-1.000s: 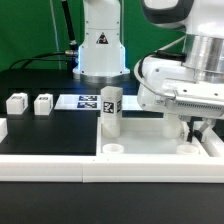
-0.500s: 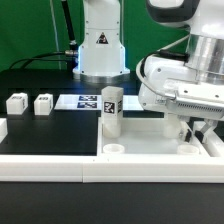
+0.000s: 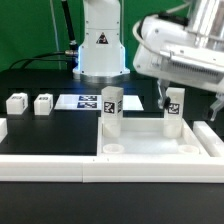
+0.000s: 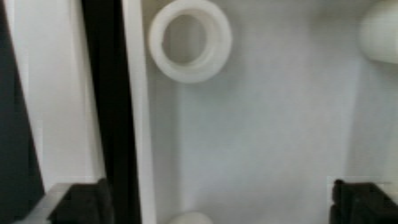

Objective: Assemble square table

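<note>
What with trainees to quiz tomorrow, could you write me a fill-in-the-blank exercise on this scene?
1. The tabletop carries ___ upright legs.
2. The tool has its jaws ___ and holds nothing.
3. The table under the parts is coloured ___.
Missing words: two; open; black.
</note>
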`<state>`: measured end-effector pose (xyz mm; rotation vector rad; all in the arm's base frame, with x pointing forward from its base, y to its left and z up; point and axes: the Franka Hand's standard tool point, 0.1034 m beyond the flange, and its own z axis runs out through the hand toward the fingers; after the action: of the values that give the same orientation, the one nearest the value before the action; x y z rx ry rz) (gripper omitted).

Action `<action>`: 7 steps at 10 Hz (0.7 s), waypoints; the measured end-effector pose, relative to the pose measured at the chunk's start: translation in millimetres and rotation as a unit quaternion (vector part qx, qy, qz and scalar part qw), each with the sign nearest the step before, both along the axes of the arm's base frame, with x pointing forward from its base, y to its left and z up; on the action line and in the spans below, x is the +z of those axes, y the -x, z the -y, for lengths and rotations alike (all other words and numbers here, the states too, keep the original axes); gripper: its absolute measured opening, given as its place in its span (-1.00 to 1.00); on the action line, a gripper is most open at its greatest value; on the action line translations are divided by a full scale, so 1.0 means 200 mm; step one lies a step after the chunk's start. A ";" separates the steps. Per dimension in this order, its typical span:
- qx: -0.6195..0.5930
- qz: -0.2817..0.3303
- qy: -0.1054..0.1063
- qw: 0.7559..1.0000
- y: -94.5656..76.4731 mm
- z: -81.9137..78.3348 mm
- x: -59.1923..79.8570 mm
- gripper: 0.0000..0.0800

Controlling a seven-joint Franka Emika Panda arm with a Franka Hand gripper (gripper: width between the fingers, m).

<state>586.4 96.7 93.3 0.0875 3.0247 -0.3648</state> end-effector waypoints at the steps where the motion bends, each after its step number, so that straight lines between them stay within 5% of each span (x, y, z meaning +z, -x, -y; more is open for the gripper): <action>1: -0.004 0.007 0.006 1.000 0.00 0.06 0.08 0.59; 2: -0.012 0.010 0.010 1.000 0.03 0.13 0.13 0.62; 7: -0.017 0.006 0.008 1.000 0.03 0.13 0.09 0.62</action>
<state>580.2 70.7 111.8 0.1399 3.0108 -0.3903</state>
